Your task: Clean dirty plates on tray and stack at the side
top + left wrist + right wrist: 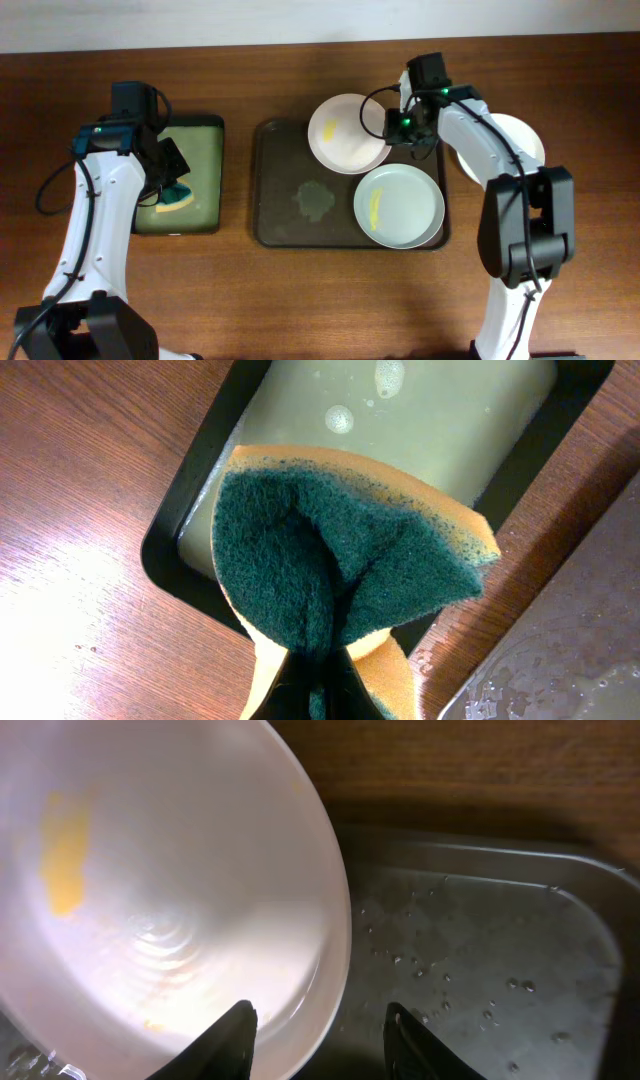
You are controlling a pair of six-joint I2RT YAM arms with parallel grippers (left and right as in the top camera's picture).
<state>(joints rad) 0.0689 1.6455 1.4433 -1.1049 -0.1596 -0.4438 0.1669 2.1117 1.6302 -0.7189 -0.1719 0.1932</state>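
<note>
The dark brown tray (280,215) holds two plates. A white plate (345,135) with a yellow smear leans over its far rim. A bluish-grey plate (400,205) with a yellow smear lies at its right front. A third white plate (515,140) lies on the table to the right, partly hidden by my right arm. My right gripper (410,125) is open and straddles the white plate's (150,900) right rim, one finger over the plate and one over the tray (480,940). My left gripper (170,165) is shut on a green and yellow sponge (340,560).
A smaller black tray (205,130) with soapy greenish water stands left of the brown tray, under the sponge; its rim shows in the left wrist view (190,490). A wet patch (315,200) lies on the brown tray's middle.
</note>
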